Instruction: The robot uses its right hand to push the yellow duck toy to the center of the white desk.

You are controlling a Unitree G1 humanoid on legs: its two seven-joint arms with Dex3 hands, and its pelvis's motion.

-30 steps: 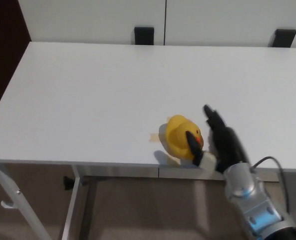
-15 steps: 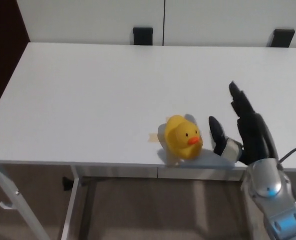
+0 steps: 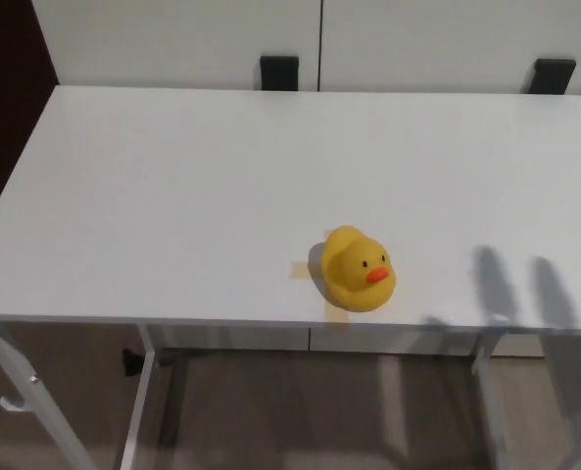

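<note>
The yellow duck toy (image 3: 357, 268) with an orange beak stands upright on the white desk (image 3: 202, 186), close to the desk's front edge and a little right of its middle. Its beak faces the front right. It sits over small strips of tan tape (image 3: 300, 268). Neither robot hand shows in the head view. Only a soft shadow of fingers (image 3: 510, 284) falls on the desk to the right of the duck.
Two black brackets (image 3: 279, 71) (image 3: 548, 75) sit at the desk's far edge against white cabinet panels. Below the front edge are the desk's white legs (image 3: 35, 392) and a brown floor. A dark area lies at the far left.
The right hand drew back from beside the duck to the right and left the view. The duck stays near the front edge, its beak now in plain sight.
</note>
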